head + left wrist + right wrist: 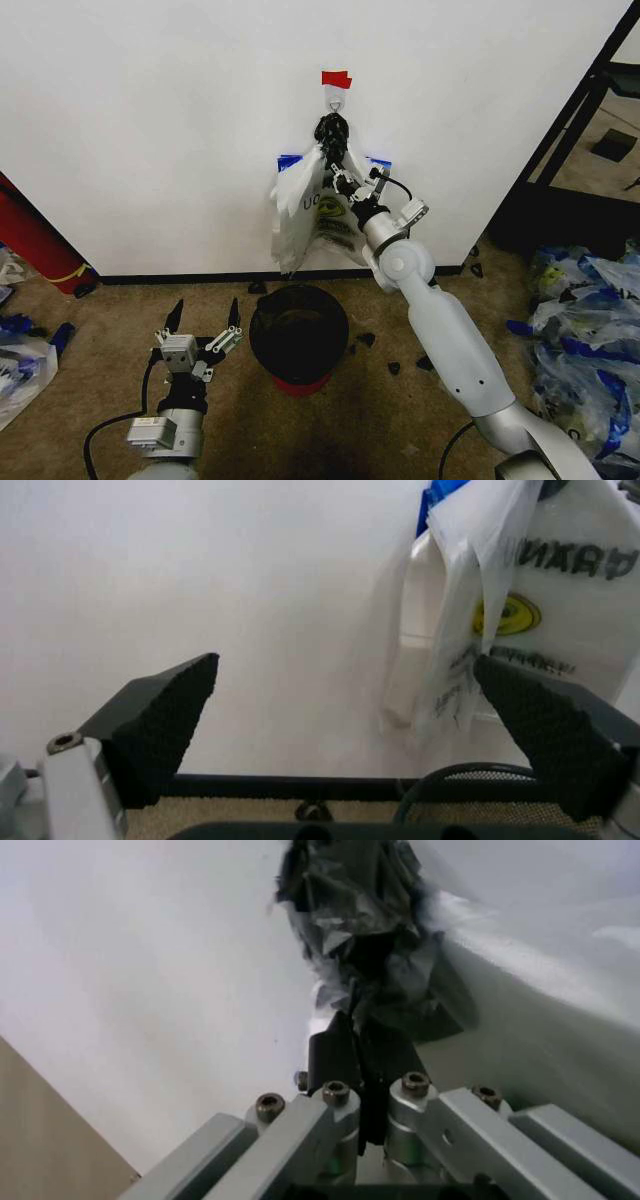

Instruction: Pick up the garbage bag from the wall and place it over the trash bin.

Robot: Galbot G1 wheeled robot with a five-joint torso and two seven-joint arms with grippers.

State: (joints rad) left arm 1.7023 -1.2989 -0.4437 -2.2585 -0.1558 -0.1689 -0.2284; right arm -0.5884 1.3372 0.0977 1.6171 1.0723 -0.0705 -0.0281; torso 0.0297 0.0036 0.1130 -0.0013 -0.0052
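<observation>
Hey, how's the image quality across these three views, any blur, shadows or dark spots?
Head view: sharp, evenly lit; the trash bin is dark inside.
Left wrist view: left gripper pads crisp, garbage bag print slightly soft.
Right wrist view: right gripper and bag bundle blurred, shadowed.

The bag (560, 622) hanging on the wall (200, 592) carries black lettering seen mirrored, roughly "THANK", above a yellow smiley print, with smaller black lines below too blurred to read.
</observation>
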